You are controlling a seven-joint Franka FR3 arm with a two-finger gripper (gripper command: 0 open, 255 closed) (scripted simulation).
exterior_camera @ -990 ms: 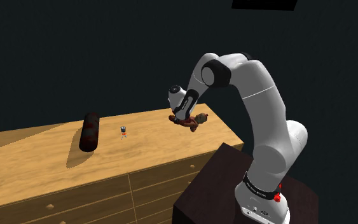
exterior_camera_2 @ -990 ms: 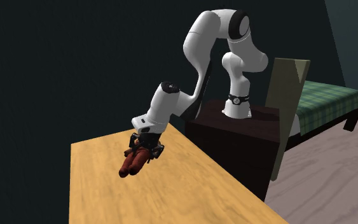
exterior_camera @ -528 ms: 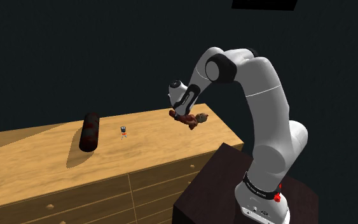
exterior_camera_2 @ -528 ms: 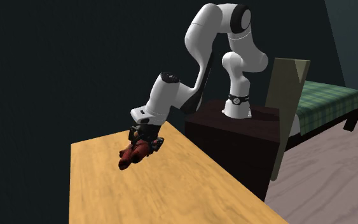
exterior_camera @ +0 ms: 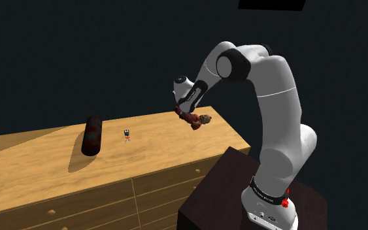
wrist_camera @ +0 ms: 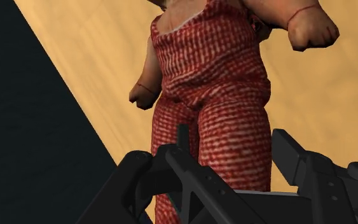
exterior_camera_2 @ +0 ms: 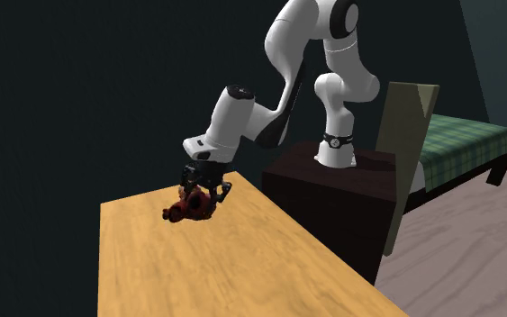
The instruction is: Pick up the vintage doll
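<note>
Wooden dresser (exterior_camera: pixel 156 153): hard flat top, edges close to work spot.
Doll (exterior_camera: pixel 196 119), red-checked romper: off dresser top, hanging above dresser's far corner at shoulder view's right, head pointing away from hand.
Gripper (exterior_camera: pixel 184 110): fingers (wrist_camera: pixel 171 172) pinching doll's legs only.
Risks, judged:
- soft legs squeeze out, grip slips
- body swings or twists on quick move
- drop this near dresser edge likely rolls off dresser
</note>
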